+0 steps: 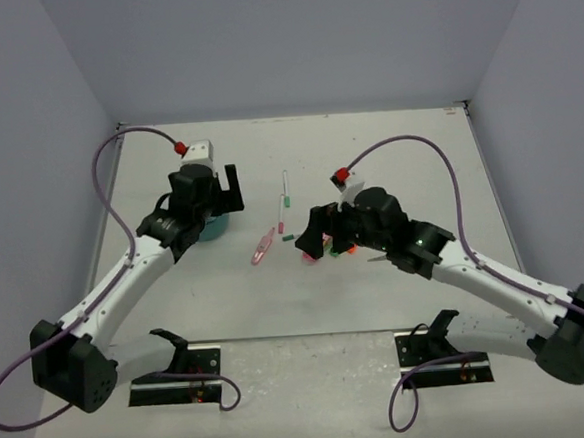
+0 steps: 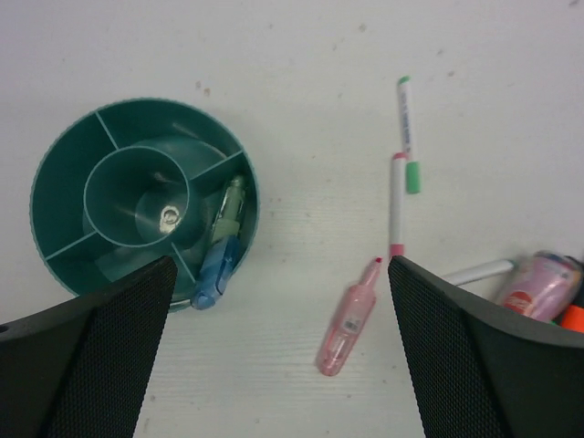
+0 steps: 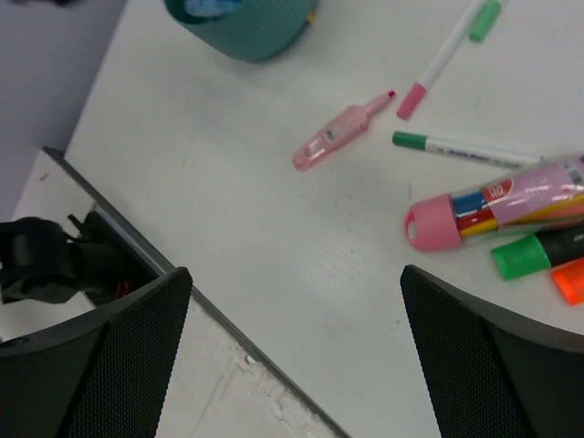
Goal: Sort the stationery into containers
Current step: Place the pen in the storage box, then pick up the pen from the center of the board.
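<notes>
1. At the near edge of the tabletop (image 1: 308, 308), both arms reach inward and away from their bases.
2. The right claw (image 3: 297, 269) hangs released. Its fingers are spread wide with nothing between them, over bare surface on the near side of a small pile of stationery, right of centre.
3. In that pile the pink tube (image 3: 493, 205) lies on its side, with coloured pieces showing through its clear body. The green highlighter (image 3: 525, 255) and orange highlighter (image 3: 570, 278) lie just beside it on its near side, close together.
4. The green-tipped pen (image 3: 456, 146) lies flat on the tube's far side. Its green tip points toward the middle of the tabletop, and its other end runs in by the tube.
5. The pink clip (image 2: 349, 317) lies flat and alone between the pile and the organiser (image 2: 55, 164), touching neither. Its red tip points toward the pens beyond.
6. The organiser stands upright on the left half of the tabletop. The blue clip (image 2: 217, 265) and mint clip (image 2: 233, 201) sit in one outer compartment, on the side facing the pens, and the blue clip's end pokes over the rim.
7. The left claw (image 2: 281, 260) is released above the organiser's right side. Its fingers are wide apart and it grips nothing.
8. Farthest out, the pink-ended pen (image 2: 397, 205) and green-capped pen (image 2: 406, 128) lie nearly in line, with their meeting ends side by side. Both are well apart from the organiser.
</notes>
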You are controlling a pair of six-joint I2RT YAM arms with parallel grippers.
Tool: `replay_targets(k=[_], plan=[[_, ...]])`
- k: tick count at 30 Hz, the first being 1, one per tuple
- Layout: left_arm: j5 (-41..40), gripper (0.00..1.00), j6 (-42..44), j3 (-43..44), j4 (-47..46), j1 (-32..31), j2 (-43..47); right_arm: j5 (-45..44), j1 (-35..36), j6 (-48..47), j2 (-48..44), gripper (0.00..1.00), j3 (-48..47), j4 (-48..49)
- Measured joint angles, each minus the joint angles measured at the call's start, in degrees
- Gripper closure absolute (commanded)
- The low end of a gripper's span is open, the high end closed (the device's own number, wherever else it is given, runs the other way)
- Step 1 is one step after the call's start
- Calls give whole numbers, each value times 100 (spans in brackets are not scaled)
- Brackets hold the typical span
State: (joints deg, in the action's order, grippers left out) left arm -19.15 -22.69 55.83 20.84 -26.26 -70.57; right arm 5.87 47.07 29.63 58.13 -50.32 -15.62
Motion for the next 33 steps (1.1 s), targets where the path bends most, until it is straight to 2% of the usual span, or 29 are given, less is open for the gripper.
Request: replay_targets(k=[4,9,14,20,28,33], plan=[[297,0,-233,6,31,0,1062,-869,213,777,1413,1,-522,-371],[514,0,-363,90,256,0,1985,-2077,539,1985,2861,2,-1904,-1167],[484,0,-299,96,718,0,2770,-2812,827,3051,3828,12,-2878,-1666],[167,0,-54,36,1108,0,3245,-3087,1004,3811,5185,22,-4050,-2370],[89,0,150,-690,1325,0,3453,-3191,1089,4148,6384,23,-4944,-2845],[97,0,150,-800,1324,0,3499,-3196,1119,4192,6953,27,-5394,-3044]])
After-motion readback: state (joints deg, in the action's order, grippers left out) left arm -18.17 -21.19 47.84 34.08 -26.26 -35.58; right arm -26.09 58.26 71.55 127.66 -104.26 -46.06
